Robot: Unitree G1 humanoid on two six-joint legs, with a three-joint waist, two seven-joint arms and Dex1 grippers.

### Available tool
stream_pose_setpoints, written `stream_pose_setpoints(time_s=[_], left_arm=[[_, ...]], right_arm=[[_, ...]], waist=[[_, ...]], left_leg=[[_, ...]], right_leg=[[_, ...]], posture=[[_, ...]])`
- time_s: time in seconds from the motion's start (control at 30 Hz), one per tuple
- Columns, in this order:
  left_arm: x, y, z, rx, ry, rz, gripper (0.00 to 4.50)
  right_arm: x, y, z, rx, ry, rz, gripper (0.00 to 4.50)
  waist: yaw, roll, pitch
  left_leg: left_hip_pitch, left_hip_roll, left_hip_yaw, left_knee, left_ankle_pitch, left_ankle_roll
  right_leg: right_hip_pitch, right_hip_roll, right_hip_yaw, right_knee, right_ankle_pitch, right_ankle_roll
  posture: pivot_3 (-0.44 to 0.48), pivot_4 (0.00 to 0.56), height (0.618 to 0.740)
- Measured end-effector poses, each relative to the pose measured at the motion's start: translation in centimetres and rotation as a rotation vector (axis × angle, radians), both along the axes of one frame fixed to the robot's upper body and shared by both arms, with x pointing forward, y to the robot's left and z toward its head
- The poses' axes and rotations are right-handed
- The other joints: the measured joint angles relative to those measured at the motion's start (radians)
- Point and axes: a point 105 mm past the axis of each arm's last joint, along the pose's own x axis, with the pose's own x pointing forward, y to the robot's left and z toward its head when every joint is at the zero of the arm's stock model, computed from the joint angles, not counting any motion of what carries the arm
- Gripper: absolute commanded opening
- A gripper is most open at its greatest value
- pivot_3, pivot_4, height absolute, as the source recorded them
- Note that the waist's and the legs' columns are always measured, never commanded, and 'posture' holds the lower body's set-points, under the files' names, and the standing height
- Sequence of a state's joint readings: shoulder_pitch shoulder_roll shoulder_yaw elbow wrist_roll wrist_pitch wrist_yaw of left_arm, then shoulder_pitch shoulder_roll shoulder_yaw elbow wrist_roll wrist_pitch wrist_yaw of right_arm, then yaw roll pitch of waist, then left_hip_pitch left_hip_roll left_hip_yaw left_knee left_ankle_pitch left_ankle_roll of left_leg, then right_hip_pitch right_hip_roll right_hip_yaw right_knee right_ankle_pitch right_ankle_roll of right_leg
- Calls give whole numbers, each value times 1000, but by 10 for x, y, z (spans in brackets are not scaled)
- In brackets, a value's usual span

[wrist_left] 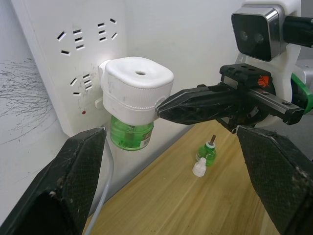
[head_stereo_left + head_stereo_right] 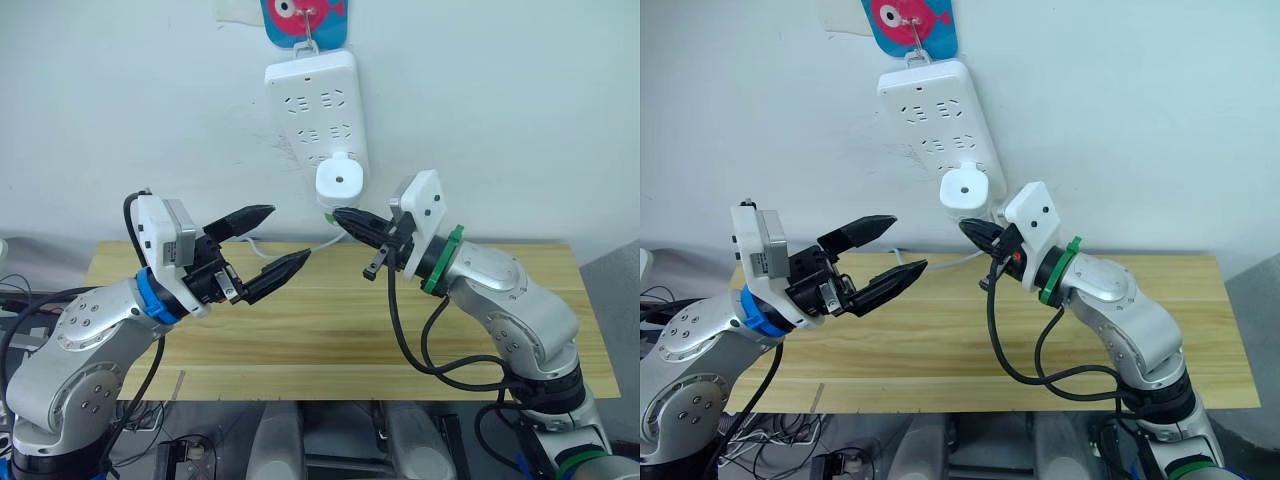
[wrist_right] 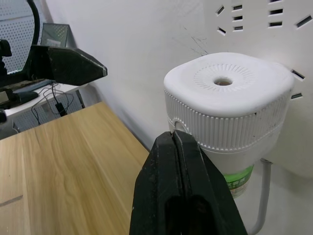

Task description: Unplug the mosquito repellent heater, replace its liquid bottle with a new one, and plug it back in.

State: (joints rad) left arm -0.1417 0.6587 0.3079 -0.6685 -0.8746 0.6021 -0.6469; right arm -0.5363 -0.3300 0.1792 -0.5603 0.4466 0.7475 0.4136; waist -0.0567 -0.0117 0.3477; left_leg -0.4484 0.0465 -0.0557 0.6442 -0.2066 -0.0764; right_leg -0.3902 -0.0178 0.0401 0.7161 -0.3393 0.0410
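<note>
The white mosquito repellent heater (image 2: pixel 338 182) is plugged into the lowest socket of a white power strip (image 2: pixel 312 95) hanging on the wall. A green liquid bottle (image 1: pixel 131 137) hangs under it. My right gripper (image 2: pixel 342 216) is shut, and its tip rests against the heater's lower side (image 3: pixel 227 103). My left gripper (image 2: pixel 288 234) is open with nothing between its fingers, hovering above the table to the left of the heater. A second small green bottle (image 1: pixel 209 152) with a brown wick stands on the table beside a white cap (image 1: pixel 199 168).
The wooden table (image 2: pixel 330 330) runs along the white wall. The power strip hangs from a hook with a fish picture (image 2: pixel 305 14), and its white cable (image 1: pixel 105 188) drops to the table behind the heater. Loose cables lie on the floor in front.
</note>
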Motion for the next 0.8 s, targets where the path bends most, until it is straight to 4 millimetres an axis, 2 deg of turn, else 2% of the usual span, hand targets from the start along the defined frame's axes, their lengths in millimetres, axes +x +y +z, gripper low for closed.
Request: stream_pose_setpoints(time_s=[0.23, 0.3, 0.43, 0.53, 0.63, 0.7, 0.8], left_arm=[[1, -1, 0, -1, 1, -6, 4500], [1, -2, -1, 1, 2, -10, 4500], [2, 1, -5, 29, 15, -5, 4500], [5, 9, -12, 76, 46, 4, 4500], [12, 33, -30, 144, 165, 66, 4500], [19, 54, -36, 195, 224, 144, 4500], [28, 81, -35, 292, 223, 255, 4500]], right_arm=[[0, -1, 0, 9, 20, -8, 21], [-1, -7, -3, -4, 31, -8, 21], [-13, -13, -14, -52, 81, 64, 21], [-23, -19, -11, -57, 84, 125, 21], [-34, -40, -10, -100, 95, 169, 615], [-39, -58, -11, -138, 108, 186, 1307], [-37, -88, -8, -173, 112, 157, 2357]], waist=[[0, 0, 0], [0, 0, 0], [1, 0, 0], [-1, 0, 0], [2, 0, 0], [5, 0, 0], [10, -1, 0]], left_leg=[[1, 0, -1, 0, 0, 0], [0, 0, -1, 0, 0, 0], [0, 0, 0, -2, 0, 0], [0, 0, 0, -3, 0, 0], [0, 0, 0, -3, 0, 1], [0, 0, 0, -3, 0, 1], [0, -1, 0, -3, 0, 1]], right_leg=[[0, 0, 0, 1, 0, 0], [0, 0, 0, 1, 0, 0], [0, 0, 0, -2, 0, 0], [0, 0, 0, -2, 0, 0], [0, 0, 0, -3, 0, 0], [0, 0, -1, -3, 0, 0], [0, 0, -1, -3, 0, 0]], posture=[[-55, 314, 740], [-55, 313, 740], [-45, 311, 740], [-37, 308, 740], [-26, 298, 740], [-21, 295, 740], [-8, 287, 740]])
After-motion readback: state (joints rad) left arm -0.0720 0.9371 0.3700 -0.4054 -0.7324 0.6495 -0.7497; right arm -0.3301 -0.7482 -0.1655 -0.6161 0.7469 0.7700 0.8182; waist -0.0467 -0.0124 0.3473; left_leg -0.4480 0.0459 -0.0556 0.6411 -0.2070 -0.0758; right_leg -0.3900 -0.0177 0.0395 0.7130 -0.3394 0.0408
